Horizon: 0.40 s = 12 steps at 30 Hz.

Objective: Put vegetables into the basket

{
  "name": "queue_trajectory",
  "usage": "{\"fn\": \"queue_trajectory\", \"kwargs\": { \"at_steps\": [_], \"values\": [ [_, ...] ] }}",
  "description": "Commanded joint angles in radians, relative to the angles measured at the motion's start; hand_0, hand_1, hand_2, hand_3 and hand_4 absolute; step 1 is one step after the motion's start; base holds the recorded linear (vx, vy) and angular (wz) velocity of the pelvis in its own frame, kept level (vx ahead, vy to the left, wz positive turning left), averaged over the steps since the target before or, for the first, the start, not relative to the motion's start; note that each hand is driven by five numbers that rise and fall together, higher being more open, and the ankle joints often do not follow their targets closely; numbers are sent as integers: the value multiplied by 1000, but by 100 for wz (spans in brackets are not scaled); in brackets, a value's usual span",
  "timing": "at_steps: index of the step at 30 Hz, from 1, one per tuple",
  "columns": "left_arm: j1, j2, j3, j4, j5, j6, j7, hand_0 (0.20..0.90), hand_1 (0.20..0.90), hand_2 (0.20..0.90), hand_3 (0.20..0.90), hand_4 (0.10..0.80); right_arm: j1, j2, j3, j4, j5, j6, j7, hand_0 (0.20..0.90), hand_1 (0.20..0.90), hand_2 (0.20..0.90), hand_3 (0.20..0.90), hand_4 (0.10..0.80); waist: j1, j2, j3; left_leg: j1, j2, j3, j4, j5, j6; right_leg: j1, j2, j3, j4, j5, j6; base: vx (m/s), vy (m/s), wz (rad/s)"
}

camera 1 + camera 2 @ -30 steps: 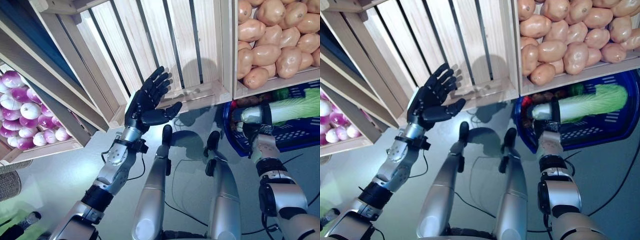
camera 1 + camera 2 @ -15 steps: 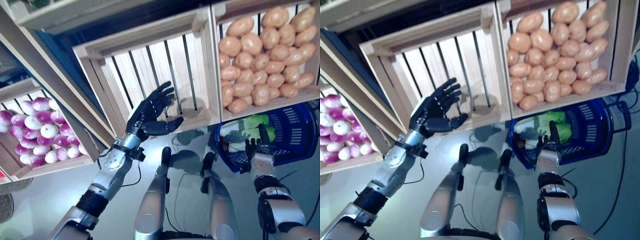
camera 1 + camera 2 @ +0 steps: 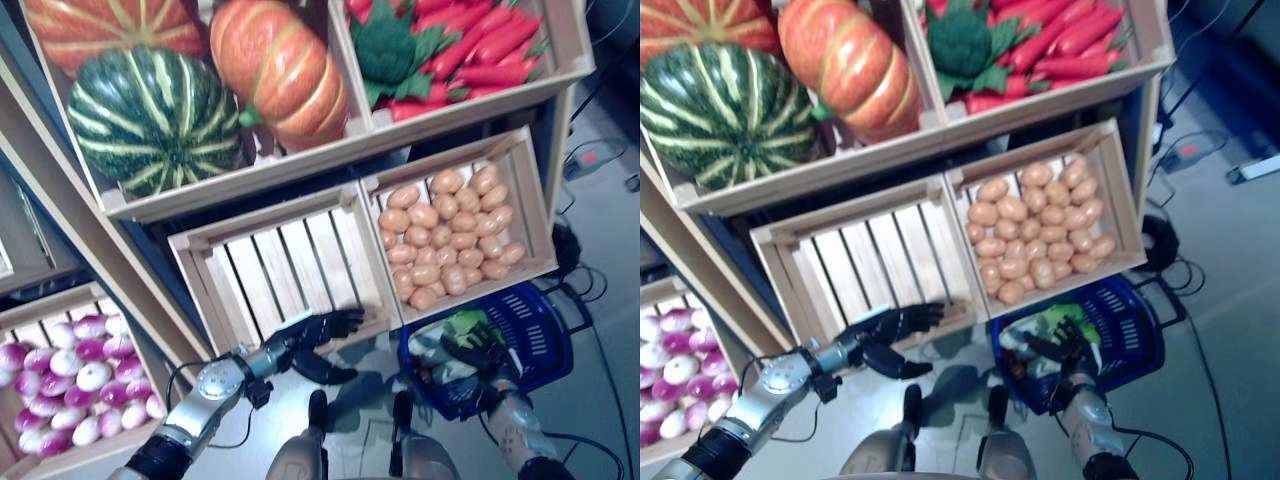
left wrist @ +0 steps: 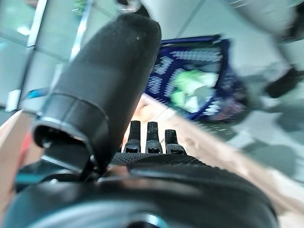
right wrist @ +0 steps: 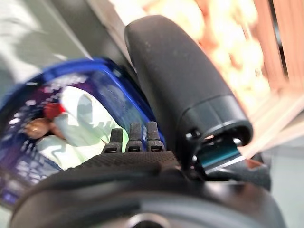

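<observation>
At the lower right of the left eye view, a blue basket (image 3: 540,345) is seen on the floor below the potato crate (image 3: 455,232). A pale green cabbage (image 3: 450,335) already lies inside it, with something red and something brownish beside it in the right wrist view. The right hand (image 3: 478,350) is held over the basket's near side, fingers spread and nothing held; the cabbage shows past the fingers, not gripped. The left hand (image 3: 312,335) is seen lower centre, at the front edge of the empty slatted crate (image 3: 285,265), fingers straight and loosely spread, thumb out, empty.

Above, the shelf is stocked: a green striped pumpkin (image 3: 150,120) and an orange pumpkin (image 3: 275,70) at upper left, red peppers with a broccoli head (image 3: 385,40) at upper right, purple-white onions (image 3: 65,385) at lower left.

Step judged: one vegetable is placed and released; the task is partly done, and the next pick is not yet begun. The next move is judged to call for one hand to be raised to a stocked crate, the potatoes being nearest the right hand, closed round a single piece, then carried down over the basket rim. Care is likely needed so that neighbouring potatoes are not rolled out over the low front board.
</observation>
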Motion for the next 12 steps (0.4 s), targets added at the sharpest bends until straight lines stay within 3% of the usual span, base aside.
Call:
{"fn": "queue_trajectory", "kwargs": {
  "at_steps": [1, 5, 12],
  "values": [
    [26, -32, -5, 129, 120, -98, 42, 900, 900, 900, 900, 800, 58, -79, 63, 20, -177, 16, 108, 900, 900, 900, 900, 800, -5, -3, -103, -58, -11, 5, 38, -3, -8, 1, 7, 3, 99, -33, -32, 117, 34, -4],
    [15, -85, -24, 344, 239, -107, 105, 900, 900, 900, 900, 800, 71, -41, 130, 100, -250, 98, 150, 900, 900, 900, 900, 800, -16, -5, -133, -12, -10, 12, 23, -16, -11, 42, 0, 13, 53, -18, -21, 78, 56, -1],
    [34, -225, 61, 740, 280, -64, 214, 900, 900, 900, 900, 800, 78, 49, 89, 342, -292, 118, 128, 900, 900, 900, 900, 800, -30, -1, -150, 41, -7, 26, 18, -36, -12, 80, -2, 21, 44, -21, -17, 48, 57, -12]
  ]
}}
